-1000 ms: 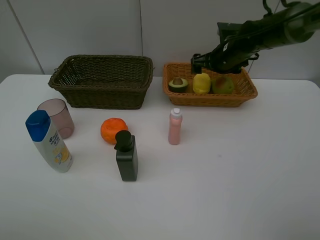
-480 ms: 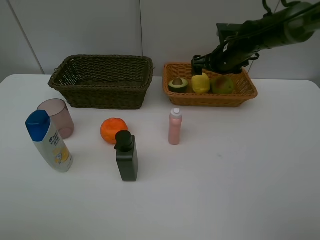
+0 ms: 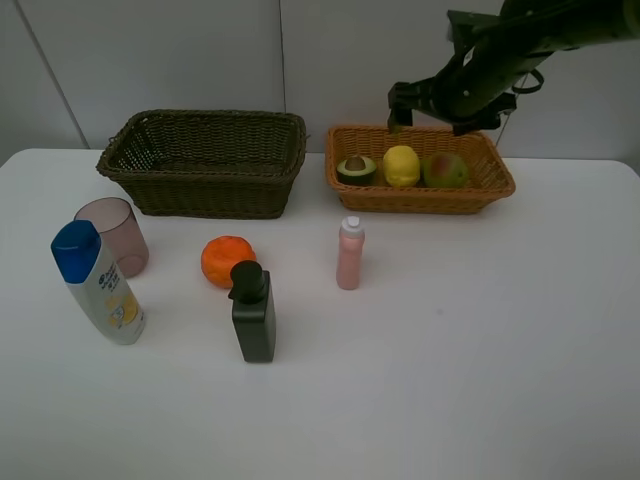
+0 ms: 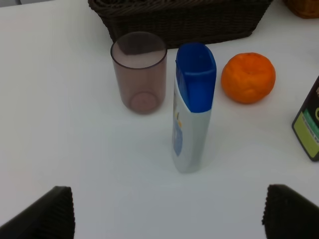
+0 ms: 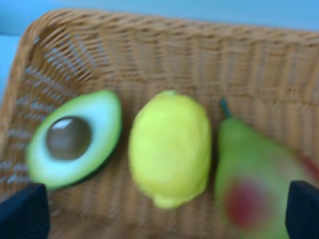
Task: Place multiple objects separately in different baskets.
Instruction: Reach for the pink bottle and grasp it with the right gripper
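Observation:
The tan basket (image 3: pixel 420 200) holds a halved avocado (image 3: pixel 356 167), a lemon (image 3: pixel 402 165) and a pear (image 3: pixel 445 170). My right gripper (image 3: pixel 432 108) hovers open above them, holding nothing; its wrist view shows the avocado (image 5: pixel 75 139), lemon (image 5: pixel 170 148) and pear (image 5: pixel 254 184) below. On the table stand the orange (image 3: pixel 227 260), black pump bottle (image 3: pixel 253 312), pink bottle (image 3: pixel 349 254), white blue-capped bottle (image 3: pixel 98 283) and mauve cup (image 3: pixel 113 235). The left gripper (image 4: pixel 167 219) is open, high, before the white bottle (image 4: pixel 193 107) and cup (image 4: pixel 139 72).
A dark wicker basket (image 3: pixel 205 190) stands at the back left with nothing showing inside it. Behind both baskets is a white wall. White tabletop stretches along the front and the right side.
My right gripper has lifted up and back out of the tan basket, away from the lemon, which stays lying between avocado and pear. Nothing else moved.

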You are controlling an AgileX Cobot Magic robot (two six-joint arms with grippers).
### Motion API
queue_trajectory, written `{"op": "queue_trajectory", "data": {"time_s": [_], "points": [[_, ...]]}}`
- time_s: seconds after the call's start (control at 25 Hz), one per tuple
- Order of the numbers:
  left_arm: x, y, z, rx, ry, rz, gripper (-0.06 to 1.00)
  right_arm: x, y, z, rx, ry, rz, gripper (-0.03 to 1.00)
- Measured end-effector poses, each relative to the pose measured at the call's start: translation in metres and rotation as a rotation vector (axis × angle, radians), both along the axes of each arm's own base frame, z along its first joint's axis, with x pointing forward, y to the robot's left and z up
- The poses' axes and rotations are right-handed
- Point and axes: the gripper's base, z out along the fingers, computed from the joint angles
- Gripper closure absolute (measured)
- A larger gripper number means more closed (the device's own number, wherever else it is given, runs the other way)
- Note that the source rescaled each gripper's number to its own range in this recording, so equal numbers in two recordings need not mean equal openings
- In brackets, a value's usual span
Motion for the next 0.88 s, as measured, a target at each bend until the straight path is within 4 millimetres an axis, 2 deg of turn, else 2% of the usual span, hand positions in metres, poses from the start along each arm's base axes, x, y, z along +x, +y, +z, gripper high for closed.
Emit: {"op": "queue_trajectory", "data": {"time_s": [0.12,0.28,0.64,0.88], "points": [[0.000,0.000,0.000,0.000,0.000,0.000,-0.05,-0.014,0.011,0.019,0.016,0.017,0.022,-0.03],[0.000,0.000,0.000,0.000,0.000,0.000,-0.05,-0.029,0.030,0.029,0.053,0.056,0.053,-0.03],[0.000,0.000,0.000,0.000,0.000,0.000,-0.05,-0.064,0.084,0.026,0.051,0.164,0.093,-0.03],[0.000,0.000,0.000,0.000,0.000,0.000,-0.05,-0.081,0.101,0.023,-0.012,0.195,0.020,-0.03]]}}
